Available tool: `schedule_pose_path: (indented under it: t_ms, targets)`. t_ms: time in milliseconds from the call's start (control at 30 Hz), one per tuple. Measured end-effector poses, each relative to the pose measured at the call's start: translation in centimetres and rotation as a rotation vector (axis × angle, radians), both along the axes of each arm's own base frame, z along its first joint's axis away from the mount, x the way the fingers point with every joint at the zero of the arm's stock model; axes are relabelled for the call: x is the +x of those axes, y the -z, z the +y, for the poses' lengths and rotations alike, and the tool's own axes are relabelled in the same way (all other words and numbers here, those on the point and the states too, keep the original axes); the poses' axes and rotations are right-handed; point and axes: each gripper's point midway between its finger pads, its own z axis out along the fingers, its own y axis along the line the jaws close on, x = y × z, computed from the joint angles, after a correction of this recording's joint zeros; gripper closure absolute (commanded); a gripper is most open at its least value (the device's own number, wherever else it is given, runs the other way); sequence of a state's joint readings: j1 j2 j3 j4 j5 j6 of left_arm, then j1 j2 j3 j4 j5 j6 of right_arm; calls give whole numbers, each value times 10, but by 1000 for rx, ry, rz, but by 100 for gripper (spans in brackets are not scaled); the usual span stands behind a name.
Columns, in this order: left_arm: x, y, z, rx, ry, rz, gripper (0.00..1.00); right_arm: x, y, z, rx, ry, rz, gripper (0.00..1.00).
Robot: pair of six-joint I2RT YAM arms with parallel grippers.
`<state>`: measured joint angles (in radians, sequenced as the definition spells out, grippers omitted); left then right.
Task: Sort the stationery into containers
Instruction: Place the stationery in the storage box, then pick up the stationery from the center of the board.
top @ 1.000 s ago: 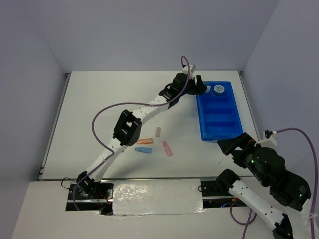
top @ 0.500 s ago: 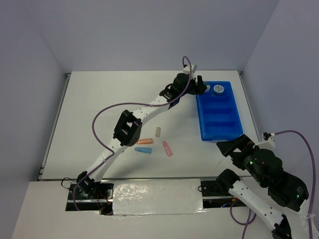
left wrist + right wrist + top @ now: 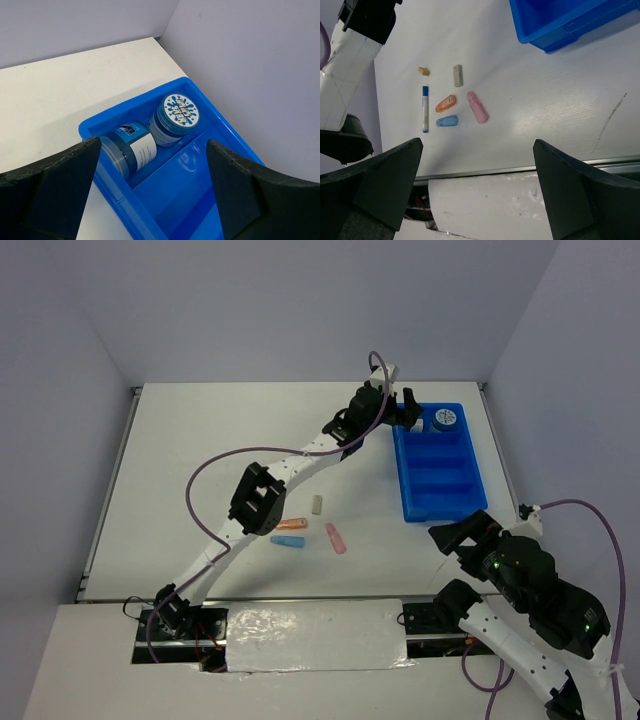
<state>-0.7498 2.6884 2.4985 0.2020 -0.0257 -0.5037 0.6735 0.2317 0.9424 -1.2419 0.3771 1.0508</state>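
Note:
The blue tray [image 3: 405,485] lies at the right of the table. Its far compartment holds two blue-white jars: one upright [image 3: 176,116], one on its side [image 3: 131,149]. My left gripper [image 3: 405,412] hangs just above that compartment, open and empty. My right gripper [image 3: 455,536] is open and empty, raised over the table's near right edge. An orange capsule [image 3: 446,103], a blue capsule [image 3: 447,121], a pink capsule [image 3: 477,106], a white pen with blue cap [image 3: 425,108], a grey stub [image 3: 457,75] and a tan stub [image 3: 423,71] lie loose on the table.
The tray's other compartments [image 3: 440,475] look empty. The left arm [image 3: 258,495] stretches diagonally over the table and hides the pen and tan stub in the top view. Walls close in at the back and both sides.
My left gripper has risen slightly over the tray's far end. My right arm has moved a little lower.

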Motion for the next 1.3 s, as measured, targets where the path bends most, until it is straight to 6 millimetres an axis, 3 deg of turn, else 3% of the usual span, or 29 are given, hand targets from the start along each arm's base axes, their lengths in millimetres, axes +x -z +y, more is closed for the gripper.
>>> schedule_pose_path:
  t_ms: [167,267,367,433,500,567,633,667,700,733,767,800,867,967,1100,1300]
  targets:
    - [-2,-4,3,14,-10,7,1,9,0,3,-54,-12,0,0]
    - [-12,-13,22,61,-33,54,1,20,4,7,-134,-21,29,0]
    - [-29,-49,54,94,-73,95,1,41,12,21,-246,-60,78,0]
    - [-39,-85,90,94,-131,127,1,59,20,35,-329,-106,118,0]
    - [-44,-127,140,80,-224,152,1,77,33,55,-403,-188,152,3]
    - [-47,-163,203,60,-341,193,1,92,47,77,-451,-286,172,6]
    - [-50,-181,279,54,-476,241,3,105,68,100,-494,-390,211,16]
    - [-55,-180,316,69,-544,279,3,109,78,108,-513,-429,231,17]
    - [-73,-150,366,159,-655,400,3,112,90,118,-535,-475,256,20]
    - [-77,-146,421,151,-759,426,3,117,109,135,-568,-553,288,20]
    - [-85,-133,439,178,-791,448,2,115,124,141,-618,-590,340,21]
    - [-102,-110,452,227,-805,498,2,116,126,150,-638,-615,350,22]
    - [-149,-61,471,354,-806,639,2,129,136,186,-669,-671,351,24]
    - [-199,-26,482,463,-769,755,2,130,168,218,-706,-728,376,25]
    - [-228,-27,486,485,-728,750,1,112,195,227,-742,-770,436,28]
    - [-248,-34,491,509,-695,714,1,105,216,227,-743,-740,477,33]
